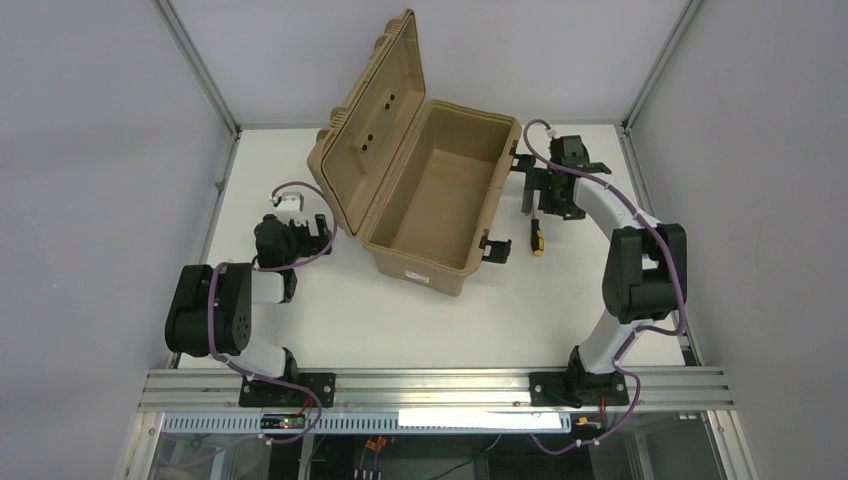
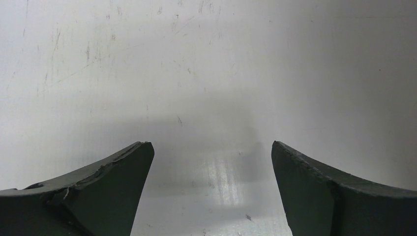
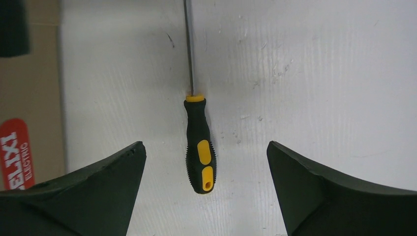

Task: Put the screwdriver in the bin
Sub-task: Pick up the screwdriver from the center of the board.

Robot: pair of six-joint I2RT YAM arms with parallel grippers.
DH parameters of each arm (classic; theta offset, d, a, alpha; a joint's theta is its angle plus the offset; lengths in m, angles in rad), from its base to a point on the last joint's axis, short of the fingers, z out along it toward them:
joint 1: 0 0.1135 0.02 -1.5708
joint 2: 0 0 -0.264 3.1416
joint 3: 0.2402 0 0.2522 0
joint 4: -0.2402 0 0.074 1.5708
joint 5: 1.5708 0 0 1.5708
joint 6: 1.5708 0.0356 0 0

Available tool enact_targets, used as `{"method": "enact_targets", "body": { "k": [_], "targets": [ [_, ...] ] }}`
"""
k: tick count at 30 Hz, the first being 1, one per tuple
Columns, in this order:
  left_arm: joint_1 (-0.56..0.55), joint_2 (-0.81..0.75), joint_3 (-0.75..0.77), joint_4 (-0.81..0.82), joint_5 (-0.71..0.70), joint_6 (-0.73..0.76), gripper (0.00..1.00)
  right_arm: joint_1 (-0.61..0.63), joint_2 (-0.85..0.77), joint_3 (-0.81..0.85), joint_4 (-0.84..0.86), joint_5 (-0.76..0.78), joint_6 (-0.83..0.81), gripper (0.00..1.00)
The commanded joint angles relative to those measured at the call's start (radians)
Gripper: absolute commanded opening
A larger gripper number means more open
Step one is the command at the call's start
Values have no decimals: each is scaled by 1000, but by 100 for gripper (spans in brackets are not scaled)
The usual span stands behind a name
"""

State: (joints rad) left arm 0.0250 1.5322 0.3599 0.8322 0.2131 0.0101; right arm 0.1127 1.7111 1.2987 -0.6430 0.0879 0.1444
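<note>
At the near edge the two arms are bolted side by side. The left fingers [image 2: 98,191] stand apart over bare bench [image 2: 147,73] with nothing between them, parked at about 9 o'clock of the bin, near its raised lid.

Further in, the screwdriver [image 3: 199,147] lies flat on the bench, outside the bin, between 3 and 4 o'clock of the bin's middle. Its yellow and black handle is at the near end, and the thin shaft runs away toward 12 o'clock. The right fingers [image 3: 334,196] are spread wide, one on either side of the handle and touching neither it nor anything else. The handle sits close to midway between them. How high they hang above the bench I cannot tell.

Beyond and to 9 o'clock of the tool stands the bin [image 1: 440,190], open, its lid [image 1: 375,110] tilted back toward 10 o'clock. A black latch [image 1: 495,245] sticks out from the bin's side wall, just beside the handle.

The likely trouble lies in the pinch. The handle is rounded, so a close that comes in too high could roll it or squeeze it out sideways. The inner finger also works close to the bin wall and the latch, and a drift toward 9 o'clock could knock them. On the carry, the shaft may catch the rim if the lift is low.
</note>
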Motion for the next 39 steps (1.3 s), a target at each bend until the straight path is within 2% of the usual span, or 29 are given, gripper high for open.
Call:
{"method": "enact_targets", "body": {
  "k": [1, 5, 10, 13, 22, 28, 39],
  "targets": [
    [-9, -24, 2, 17, -1, -8, 99, -2, 32, -32, 86, -13, 31, 96],
    [-10, -24, 2, 16, -1, -7, 99, 3, 86, -39, 88, -9, 34, 91],
    [-10, -24, 2, 17, -2, -8, 99, 12, 144, -45, 86, -29, 36, 76],
    [-8, -24, 2, 17, -1, -8, 99, 17, 158, -52, 87, -28, 35, 66],
    [-10, -25, 2, 17, -1, -8, 99, 27, 124, -50, 59, -12, 22, 24],
    [-9, -24, 2, 17, -1, -8, 99, 26, 5, -11, 5, 27, 31, 13],
    [-9, -24, 2, 16, -1, -7, 99, 25, -90, 220, -156, 145, 46, 9]
  ]
}}
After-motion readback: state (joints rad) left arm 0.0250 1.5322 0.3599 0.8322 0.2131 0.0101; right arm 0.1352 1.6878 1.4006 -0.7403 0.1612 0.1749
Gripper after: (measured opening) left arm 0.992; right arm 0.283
